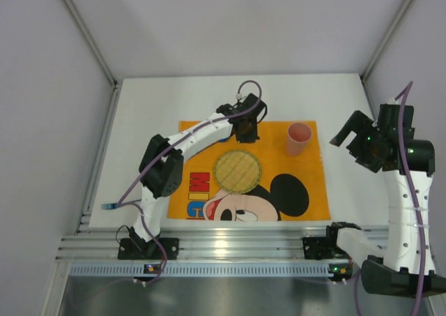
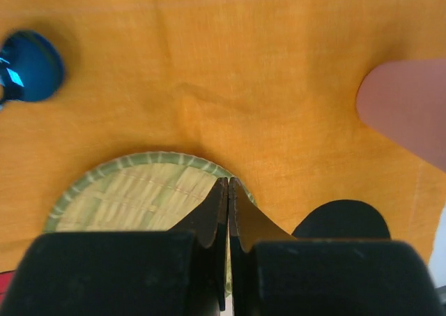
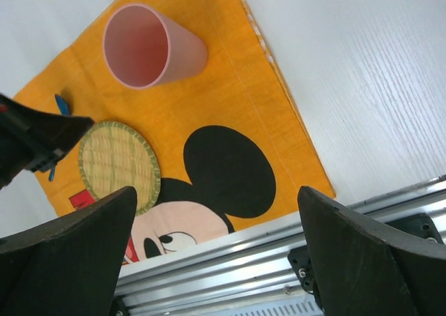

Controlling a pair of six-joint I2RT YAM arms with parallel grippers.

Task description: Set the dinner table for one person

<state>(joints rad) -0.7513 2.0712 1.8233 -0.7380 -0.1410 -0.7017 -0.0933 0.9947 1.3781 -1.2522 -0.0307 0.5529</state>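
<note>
My left claw [image 2: 228,185] is pinched shut, empty, over the mat [image 1: 310,190] just past the coaster [image 1: 237,170]; my right claw [image 3: 217,190] gapes wide, off right. To the right of the coaster stands the cup [image 1: 298,139]. The white table [image 1: 174,100] lies under all.

Beyond the left end effector [image 1: 245,129], a plain pale grey back wall [image 1: 237,23] rises from the far edge of the white table [image 1: 160,100]. A side wall [image 1: 42,121] stands well to its left. A second side wall [image 1: 418,58] stands just behind the right end effector [image 1: 354,143]. Thin metal strips [image 1: 85,31] mark the corners. Nearer than both end effectors, a ribbed aluminium rail [image 1: 237,243] runs along the table's edge and catches soft glare. A dull grey sheet [image 1: 230,295] lies below it.
</note>
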